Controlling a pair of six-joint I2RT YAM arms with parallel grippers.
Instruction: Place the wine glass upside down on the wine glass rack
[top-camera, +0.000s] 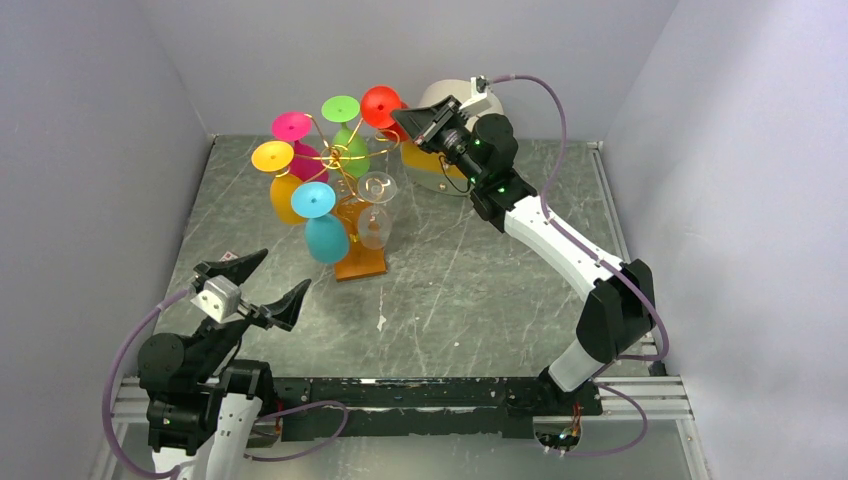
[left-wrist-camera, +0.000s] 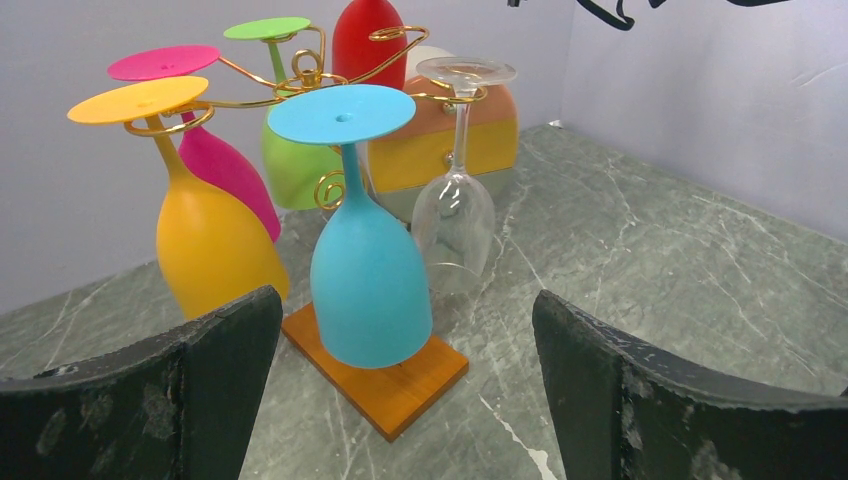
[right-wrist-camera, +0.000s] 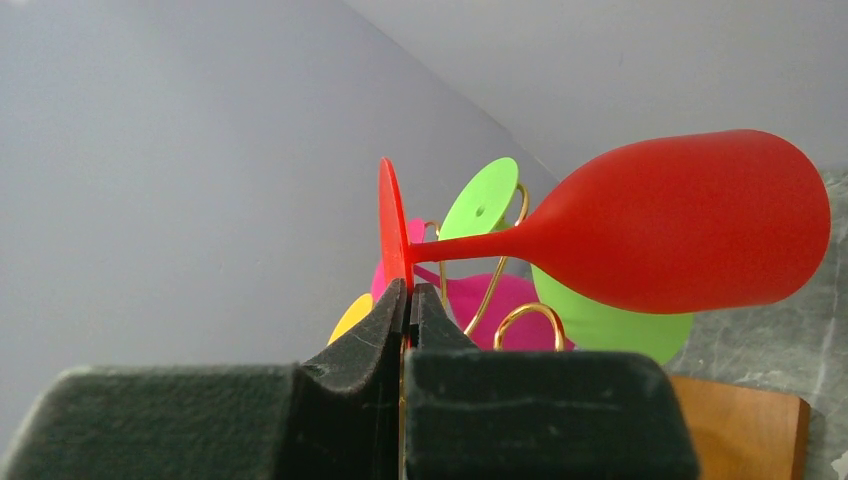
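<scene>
"Grey-green marble table (top-camera: 480, 290), logged first. Next item?"

"Wine glass rack (left-wrist-camera: 308, 78), far left of centre: gold wire scrolls on a thin stem, with its wooden base (left-wrist-camera: 385, 375) flat on the table. The round drawer box (left-wrist-camera: 495, 135) stands behind it, near the back wall."

"Glasses on it?"

"Five hang foot up, bowl down: yellow-orange glass (left-wrist-camera: 210, 245), blue glass (left-wrist-camera: 370, 290), pink glass (left-wrist-camera: 225, 165), green glass (left-wrist-camera: 290, 165) and clear glass (left-wrist-camera: 453, 220). The blue one is nearest the left arm."

"And the red wine glass (right-wrist-camera: 690, 225)?"

"At the rack's far side, foot up, its stem right beside a gold wire arm. Whether it sits in the scroll — cannot tell."

"Right gripper (right-wrist-camera: 408, 300)?"

"Fingers clenched on the rim of the red foot disc, its thin edge pinched between them."

"Left gripper (top-camera: 284, 270)?"

"Fingers spread wide, holding nothing — raised well above the table at the near left, pointed at the rack and well apart from it."
</scene>
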